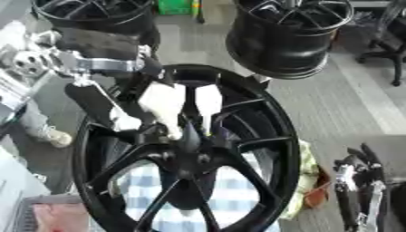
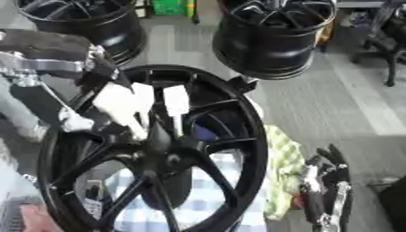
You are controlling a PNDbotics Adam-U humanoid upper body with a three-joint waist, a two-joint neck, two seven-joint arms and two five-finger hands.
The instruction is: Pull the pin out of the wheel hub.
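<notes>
A large black wheel hub point(image 1: 269, 136) stands tilted in the middle, its spokes meeting at a dark centre point(image 1: 194, 158). A dark pointed piece point(image 1: 190, 135), which may be the pin, rises just above that centre. My left hand point(image 1: 162, 106) comes in from the upper left. Its dark fingers hold one of the two white blocks on either side of the pointed piece. I cannot see contact with it. My right hand point(image 2: 321, 181) rests at the lower right, black fingers up and relaxed, holding nothing.
Two more black wheels stand at the back, one at upper left point(image 1: 95, 13) and one at upper right point(image 1: 285, 36). A blue-and-white checked cloth point(image 1: 234, 190) lies under the hub, with a yellow-green cloth point(image 2: 282, 167) beside it. An office chair point(image 1: 389, 41) stands far right.
</notes>
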